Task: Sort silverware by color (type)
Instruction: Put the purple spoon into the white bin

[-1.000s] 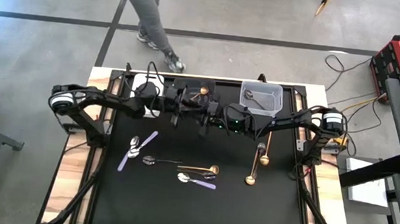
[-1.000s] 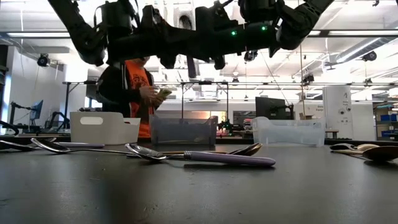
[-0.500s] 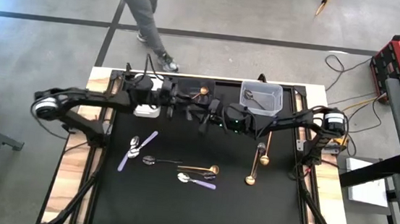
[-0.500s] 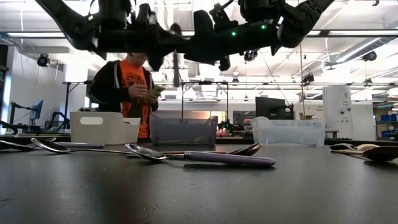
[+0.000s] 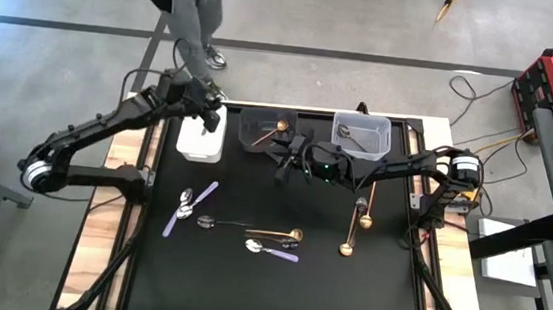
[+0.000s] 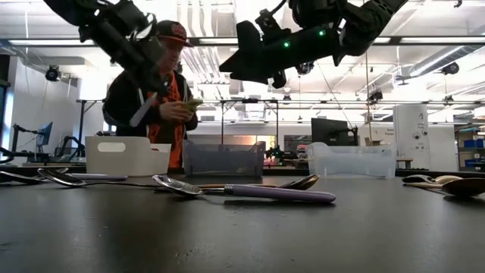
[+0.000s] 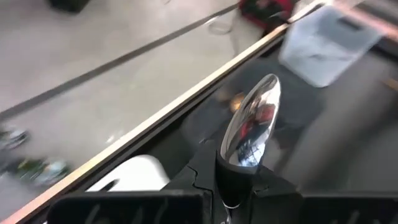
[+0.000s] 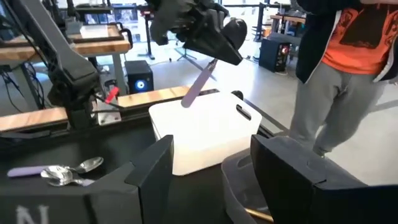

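The black table (image 5: 274,295) carries three bins along its far edge: a white bin (image 5: 201,138), a dark bin (image 5: 264,129) with a gold spoon (image 5: 277,129) inside, and a clear bin (image 5: 362,134) holding a grey spoon (image 5: 350,136).

The left gripper (image 5: 210,109) hangs over the white bin, its fingers clamped tight on a lilac-handled spoon (image 7: 252,121); the shiny bowl sticks up past the fingers in the left wrist view, and the handle (image 8: 198,84) slants down toward the white bin in the right wrist view.

The right gripper (image 5: 284,156) hovers above the table just in front of the dark bin, fingers (image 8: 149,174) spread wide with nothing between them.

A person (image 6: 155,95) in an orange shirt stands beyond the table.

On the table lie more lilac-handled spoons (image 5: 190,206) at the left, a dark spoon (image 5: 220,222), a gold spoon (image 5: 280,235) and a lilac-handled one (image 5: 270,249) near the middle, and two gold spoons (image 5: 355,227) at the right.
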`<action>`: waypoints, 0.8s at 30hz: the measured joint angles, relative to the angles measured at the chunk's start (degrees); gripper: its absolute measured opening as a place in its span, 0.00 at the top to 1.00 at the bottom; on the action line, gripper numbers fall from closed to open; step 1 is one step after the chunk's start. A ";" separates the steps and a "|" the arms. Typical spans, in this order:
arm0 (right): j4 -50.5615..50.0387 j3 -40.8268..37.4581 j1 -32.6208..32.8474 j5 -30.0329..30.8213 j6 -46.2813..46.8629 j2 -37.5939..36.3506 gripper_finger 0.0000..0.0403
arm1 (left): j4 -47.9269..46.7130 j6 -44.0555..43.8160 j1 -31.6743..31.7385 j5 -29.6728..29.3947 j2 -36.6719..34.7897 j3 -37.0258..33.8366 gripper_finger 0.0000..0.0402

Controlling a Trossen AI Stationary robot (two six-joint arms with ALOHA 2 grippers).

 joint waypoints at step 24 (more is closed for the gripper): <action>-3.81 0.00 -0.31 0.03 0.01 0.15 0.49 | -1.08 -5.20 6.58 -1.93 19.26 -0.99 1.00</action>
